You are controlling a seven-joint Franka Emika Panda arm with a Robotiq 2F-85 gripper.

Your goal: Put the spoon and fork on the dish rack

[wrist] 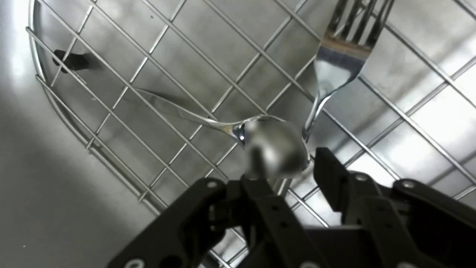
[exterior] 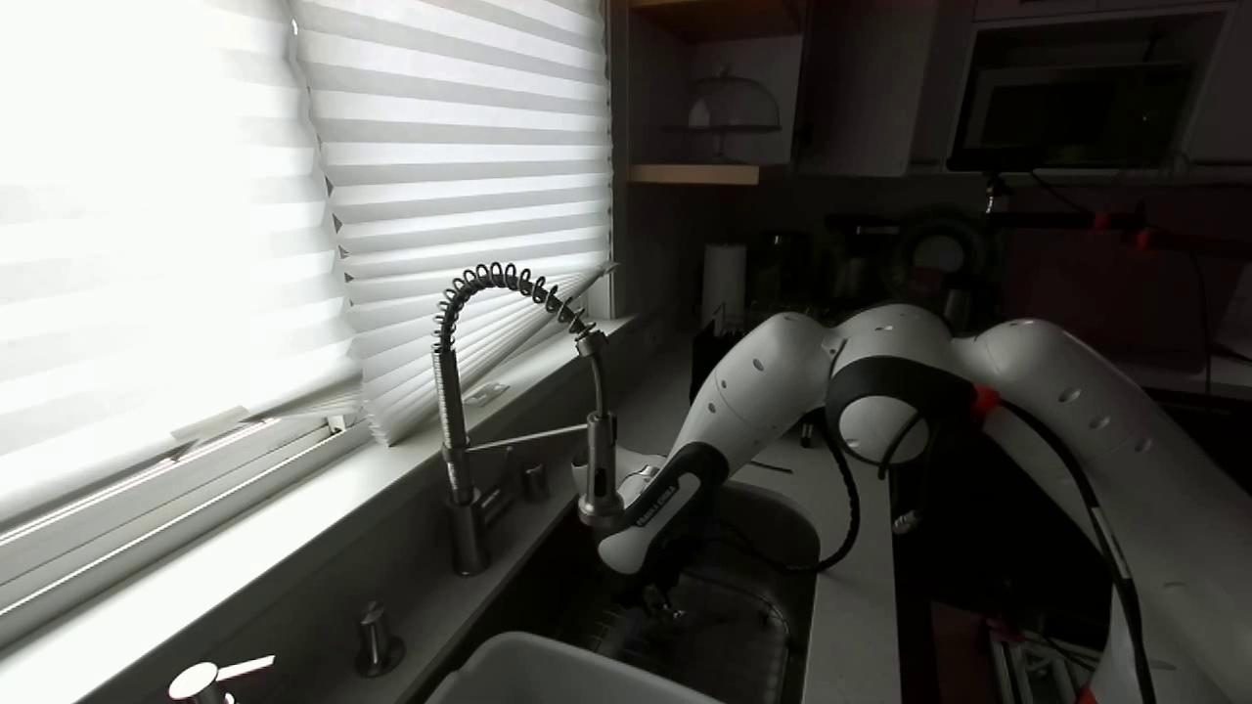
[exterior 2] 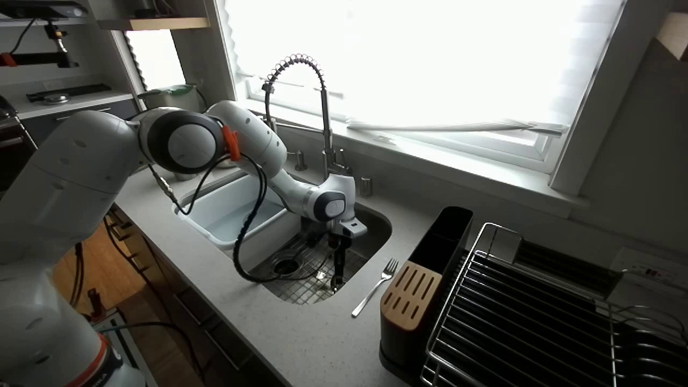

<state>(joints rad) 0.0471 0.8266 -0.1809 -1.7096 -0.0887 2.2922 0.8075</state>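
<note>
In the wrist view a spoon [wrist: 280,143] lies on the wire grid, its handle slanting to the upper left and its bowl partly blurred. A fork [wrist: 334,74] lies beside it, tines toward the top, its handle passing behind the spoon's bowl. My gripper [wrist: 290,162] points down into the sink with its jaws apart, one on either side of the bowl's near end; a gap shows by the right finger [wrist: 327,169]. Blur hides the left fingertip. Another fork [exterior 2: 374,290] rests on the counter. The dish rack [exterior 2: 527,322], black with steel wires, stands right of it.
A tall black holder [exterior 2: 408,295] with a slotted wooden top stands between the counter fork and the rack. A white tub [exterior 2: 228,231] fills the sink's other part. The spring faucet [exterior: 450,411] rises close beside the arm. The curved sink wall [wrist: 74,178] borders the grid.
</note>
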